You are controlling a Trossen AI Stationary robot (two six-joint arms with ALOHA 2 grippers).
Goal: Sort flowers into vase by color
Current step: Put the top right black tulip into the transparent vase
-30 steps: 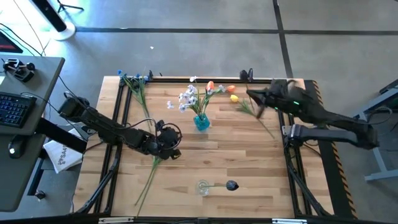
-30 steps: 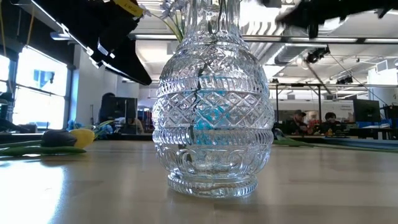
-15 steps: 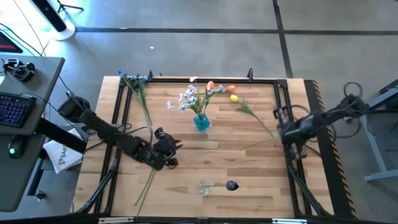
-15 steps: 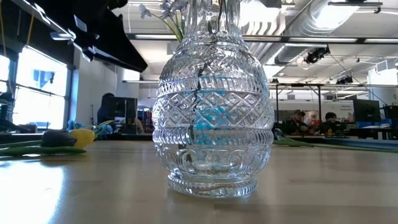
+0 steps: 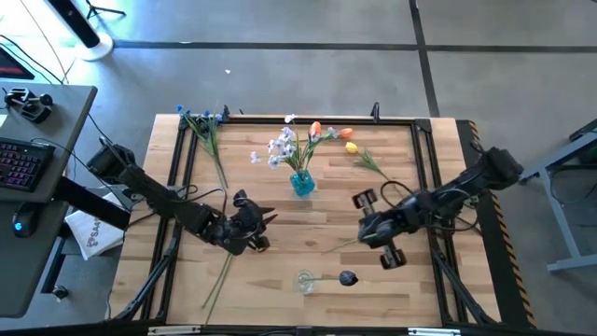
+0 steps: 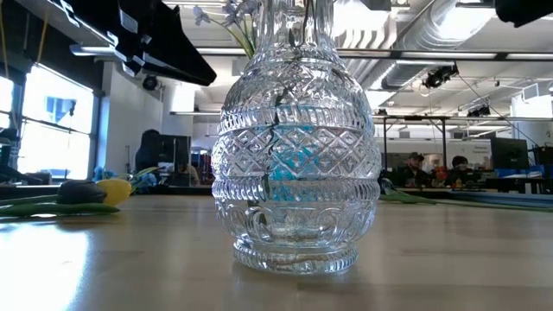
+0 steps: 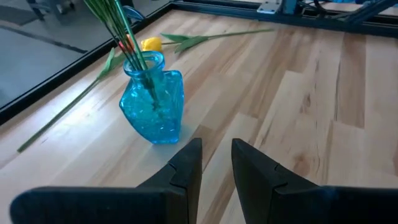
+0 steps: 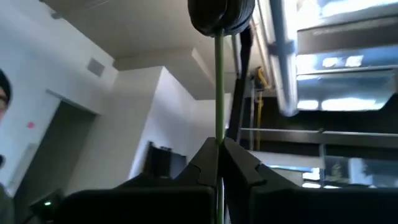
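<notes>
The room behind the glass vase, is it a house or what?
Probably a robot lab or workshop: bare ceiling pipes, people at desks far back, and a computer keyboard beside the table.

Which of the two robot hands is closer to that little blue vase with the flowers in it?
The left. The left gripper sits just short of the blue vase, toward the left arm's side and the table's front. The right gripper, shut on a dark bud's stem, is farther off on the opposite side.

Overhead, table-level, two wrist cameras
</notes>
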